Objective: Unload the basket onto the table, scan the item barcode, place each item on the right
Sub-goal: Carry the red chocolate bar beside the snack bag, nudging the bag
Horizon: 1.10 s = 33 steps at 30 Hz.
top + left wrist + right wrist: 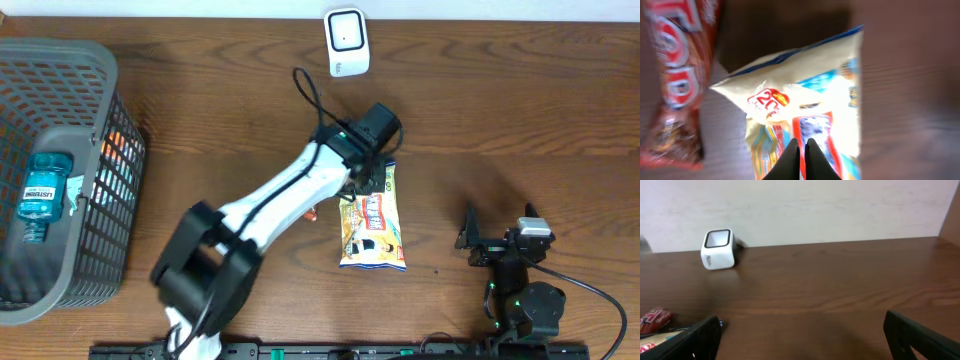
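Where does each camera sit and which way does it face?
Overhead: above the brown wooden table, looking straight down; the left arm and right arm show.
Left wrist: on the left arm, looking down at the white and yellow plastic snack bag; shut left hand shows.
Right wrist: low over the table, facing the wall and white box-shaped scanner; open right hand shows.
Shared: overhead also shows bag and scanner.

bare tabletop [520, 120] lies open right of the white scanner [347, 41] and snack bag [373, 228]; the left arm [285, 192] crosses the middle, the mesh basket [110, 200] fills the left side.
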Motion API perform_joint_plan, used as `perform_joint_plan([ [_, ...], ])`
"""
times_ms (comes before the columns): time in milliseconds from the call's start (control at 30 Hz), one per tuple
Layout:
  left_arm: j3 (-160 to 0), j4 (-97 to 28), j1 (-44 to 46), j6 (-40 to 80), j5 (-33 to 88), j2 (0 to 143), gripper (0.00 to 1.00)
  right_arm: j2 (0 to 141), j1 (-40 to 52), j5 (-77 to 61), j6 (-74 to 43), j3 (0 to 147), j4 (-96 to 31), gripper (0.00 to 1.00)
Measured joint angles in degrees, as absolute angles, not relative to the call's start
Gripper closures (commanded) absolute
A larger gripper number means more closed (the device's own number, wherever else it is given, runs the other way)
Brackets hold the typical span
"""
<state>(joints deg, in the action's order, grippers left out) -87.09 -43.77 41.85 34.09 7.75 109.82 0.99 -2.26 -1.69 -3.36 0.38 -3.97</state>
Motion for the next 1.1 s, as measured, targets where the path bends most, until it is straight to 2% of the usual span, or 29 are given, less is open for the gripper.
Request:
perform_joint_plan([
  [200, -86.4, -45.2, 41.8, 35.5, 8.4, 107.7, 0.92, 1.0, -2.3, -1.7, -3.4, 0.4, -4.0, 0.01],
  [467, -74.6, -44.2, 42.7, 39.4, 15.7, 109.3, 0.92, 1.0, -2.3, -1.7, -3.4, 0.4, -4.0, 0.01],
  [600, -69.8, -37.7, 43.7, 40.5, 19.4, 109.3, 0.92, 1.0, -2.3, -1.7, -3.4, 0.4, -4.0, 0.01],
  [700, -67.4, -32.1, 44.4, 40.7, 21.5, 109.3, 0.85, 1.0, -2.3, -1.7, -3.4, 0.4, -4.0, 0.01],
  [800, -66.2, -27.0, 44.8, 41.0, 22.7, 109.4, 0.83, 1.0, -2.3, -1.7, -3.4, 0.4, -4.0, 0.01],
  [833, -66.1, -25.3, 44.9, 41.1, 22.9, 109.4, 0.78, 1.0, -2.3, -1.7, -3.4, 0.4, -4.0, 0.01],
  [900, -66.1, -21.4, 44.8, 41.3, 23.2, 109.4, 0.75, 1.0, -2.3, -1.7, -3.4, 0.4, -4.0, 0.01],
  [1100, -66.2, -15.6, 44.8, 40.6, 21.6, 109.4, 0.75, 1.0, -2.3, -1.7, -3.4, 0.4, -3.9, 0.01],
])
